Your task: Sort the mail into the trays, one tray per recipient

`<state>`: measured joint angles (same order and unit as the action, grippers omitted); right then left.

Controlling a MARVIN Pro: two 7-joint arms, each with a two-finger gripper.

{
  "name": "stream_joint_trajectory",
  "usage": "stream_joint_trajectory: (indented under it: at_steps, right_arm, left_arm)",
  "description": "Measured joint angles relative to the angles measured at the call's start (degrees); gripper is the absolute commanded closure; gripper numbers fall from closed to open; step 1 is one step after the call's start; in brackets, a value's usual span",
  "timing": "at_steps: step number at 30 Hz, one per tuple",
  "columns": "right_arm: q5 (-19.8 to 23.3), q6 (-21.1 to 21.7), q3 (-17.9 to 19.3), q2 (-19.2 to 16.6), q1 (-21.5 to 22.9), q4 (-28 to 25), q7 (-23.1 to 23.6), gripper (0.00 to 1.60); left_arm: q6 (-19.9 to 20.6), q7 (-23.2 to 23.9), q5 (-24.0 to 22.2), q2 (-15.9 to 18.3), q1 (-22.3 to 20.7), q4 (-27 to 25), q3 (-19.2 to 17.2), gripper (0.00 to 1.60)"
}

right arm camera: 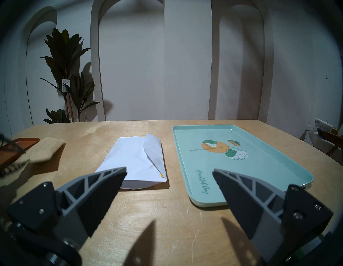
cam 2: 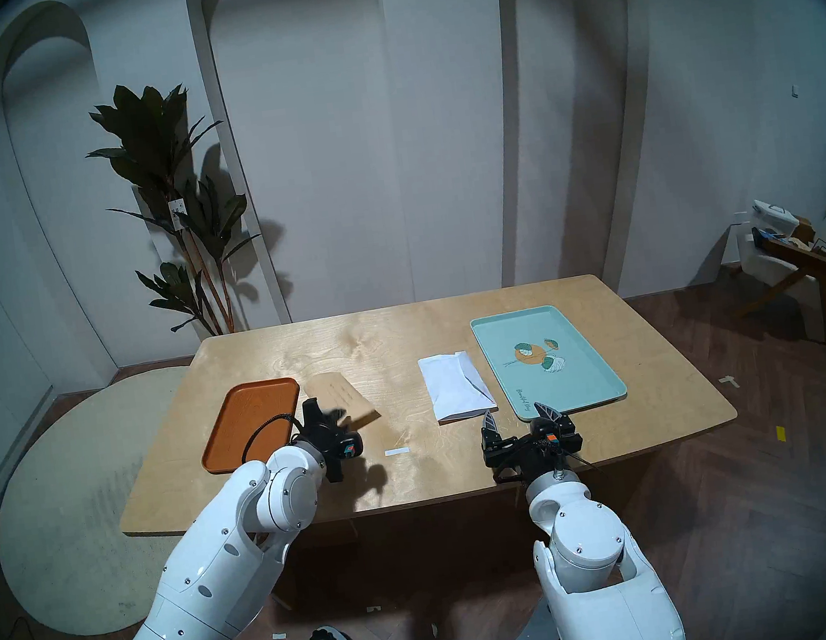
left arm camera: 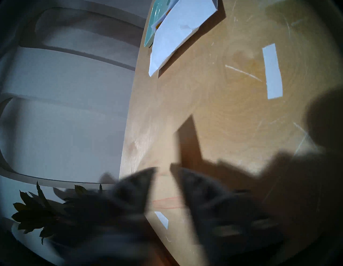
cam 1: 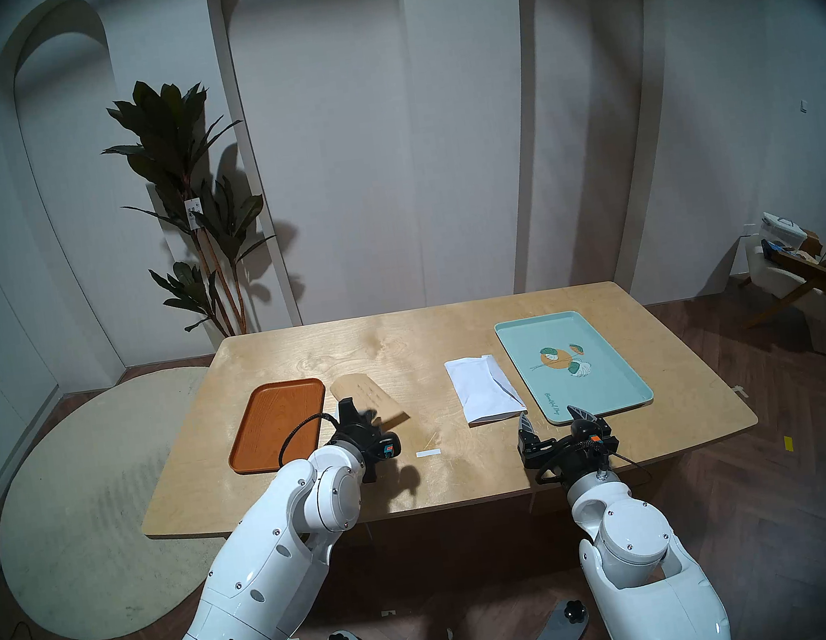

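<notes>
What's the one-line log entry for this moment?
left gripper: at tan envelope, grip unclear | right gripper: open, idle | white envelope: on table | orange tray, green tray: no mail

A pale wooden table (cam 1: 403,344) carries a small white tape strip (cam 1: 428,453) near its front edge. Behind its left corner stands a tall dark-leaved plant (cam 1: 188,194); a round beige rug (cam 1: 86,507) lies left, a cluttered chair (cam 1: 808,263) far right

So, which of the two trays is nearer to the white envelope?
The mint-green tray with the leaf print: the white envelope lies just beside its left edge. The orange-brown tray sits across the table, beside the tan envelope.
</notes>
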<state>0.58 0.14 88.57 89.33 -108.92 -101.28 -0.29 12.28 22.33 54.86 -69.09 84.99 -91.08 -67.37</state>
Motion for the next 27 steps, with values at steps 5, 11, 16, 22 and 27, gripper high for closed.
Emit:
stream_joint_trajectory:
  at_steps: [5,11,16,22,27]
  right_arm:
    - [0.00,0.00,0.00,0.00,0.00,0.00,0.00,0.00]
    - [0.00,0.00,0.00,0.00,0.00,0.00,0.00,0.00]
    - [0.00,0.00,0.00,0.00,0.00,0.00,0.00,0.00]
    - [0.00,0.00,0.00,0.00,0.00,0.01,0.00,0.00]
    - [0.00,0.00,0.00,0.00,0.00,0.01,0.00,0.00]
  left_arm:
    - [-0.75,1.23,-0.98,1.05,0.16,-0.71,-0.94,1.60]
    - [-1.23,1.31,-1.55,1.84,0.49,-1.11,-1.83,1.60]
    - [-1.38,-1.21,-1.09,2.04,0.86,-1.12,-2.30,1.60]
    - [-2.23,-6.20,0.32,2.14,1.11,-0.77,-2.64,1.60]
    - [-3.17,-9.51,1.06,2.27,1.12,-0.62,-3.03,1.60]
